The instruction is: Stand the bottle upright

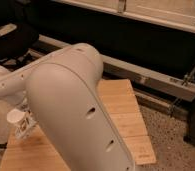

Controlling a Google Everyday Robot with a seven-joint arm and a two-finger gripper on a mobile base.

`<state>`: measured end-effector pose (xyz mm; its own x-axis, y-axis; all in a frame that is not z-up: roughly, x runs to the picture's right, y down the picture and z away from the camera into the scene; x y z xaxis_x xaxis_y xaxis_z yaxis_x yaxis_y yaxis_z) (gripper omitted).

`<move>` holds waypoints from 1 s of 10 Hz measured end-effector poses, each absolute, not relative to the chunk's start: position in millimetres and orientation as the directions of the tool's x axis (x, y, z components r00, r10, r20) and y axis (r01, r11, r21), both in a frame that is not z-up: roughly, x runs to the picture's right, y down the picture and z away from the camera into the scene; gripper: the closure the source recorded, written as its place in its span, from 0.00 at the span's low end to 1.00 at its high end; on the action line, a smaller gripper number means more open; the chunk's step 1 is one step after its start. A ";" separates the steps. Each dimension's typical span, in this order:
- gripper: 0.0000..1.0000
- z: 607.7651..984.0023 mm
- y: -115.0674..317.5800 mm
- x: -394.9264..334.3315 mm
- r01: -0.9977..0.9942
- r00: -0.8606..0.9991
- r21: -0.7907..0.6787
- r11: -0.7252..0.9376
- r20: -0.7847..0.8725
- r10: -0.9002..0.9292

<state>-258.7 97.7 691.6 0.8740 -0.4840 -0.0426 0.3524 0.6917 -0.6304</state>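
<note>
Left of the arm (pixel 71 100), we judge the bottle (pixel 22 127) light, stiff and slick, best gripped mid-body; the claw (pixel 26 107) just above it may be wide or narrow, we cannot tell which.

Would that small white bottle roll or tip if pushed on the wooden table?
The bottle looks cylindrical, so on its side it would probably roll across the smooth table. Small and slim, it is likely light and tippy once upright. The gripper is beside it, mostly hidden by the arm.
</note>
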 end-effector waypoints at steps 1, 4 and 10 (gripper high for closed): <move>0.88 688.0 89.6 -250.3 0.329 0.894 -0.646 0.689 -0.021 -0.447; 0.88 679.2 70.3 -206.3 0.301 0.876 -0.696 0.652 -0.069 -0.478; 0.88 669.0 78.2 -209.3 0.156 0.985 -0.863 0.480 0.098 -0.144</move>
<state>-209.3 78.2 669.0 0.9848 -0.1436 0.0982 0.1560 0.4796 -0.8635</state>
